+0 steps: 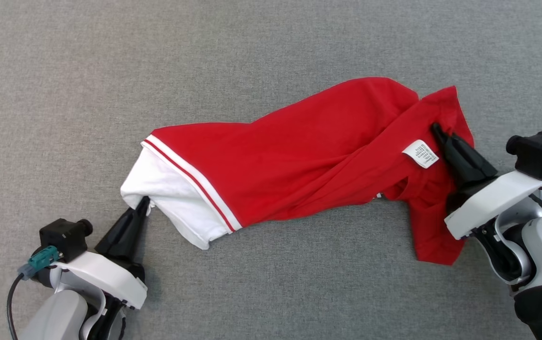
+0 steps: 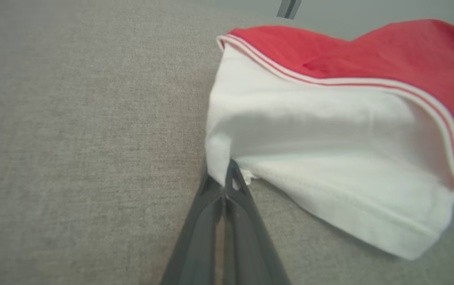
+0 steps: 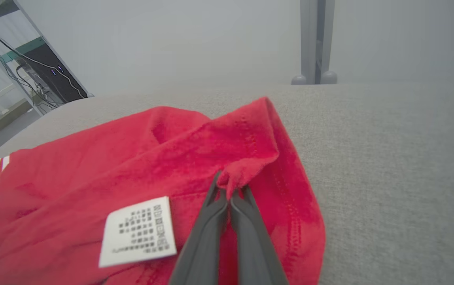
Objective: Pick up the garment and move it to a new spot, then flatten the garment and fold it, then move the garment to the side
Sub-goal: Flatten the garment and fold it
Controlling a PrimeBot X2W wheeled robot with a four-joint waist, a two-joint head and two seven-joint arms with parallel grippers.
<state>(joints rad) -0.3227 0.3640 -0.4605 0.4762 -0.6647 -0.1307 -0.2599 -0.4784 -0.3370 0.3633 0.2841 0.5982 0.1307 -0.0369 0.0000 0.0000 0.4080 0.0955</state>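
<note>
Currently the grey cloth surface (image 1: pixel 63 71) takes up most of the head view. The red shirt (image 1: pixel 299 156) lies across its middle, drawn out in a long slanting band from lower left to upper right. It is not flat. The body is twisted and creased along its length, one red flap hangs toward me at the right end, and the white end (image 1: pixel 172 198) on the left is bunched into a rounded pouch. As far as I can judge, no fold has been made yet.

My left gripper (image 1: pixel 144 204) is pinched tight on the corner of the white end. The left wrist view shows the two fingers together with a nub of white fabric caught at the tips. The cloth there seems raised a little off the surface, with shadow beneath it.

My right gripper (image 1: pixel 437 128) is likewise clamped on a small tuck of red hem at the far right end. It sits just beside the white label (image 1: pixel 420 153), which lies face up on the red cloth.

Status, my reading:
- Both ends are gripped, and the shirt is strung between my two hands, partly resting on the surface.
- Whether this spot is the new one, I cannot tell.
- I judge the work to be at the carrying or spreading stage.
- Left to do: flatten the shirt, fold it, move it to the side.
</note>
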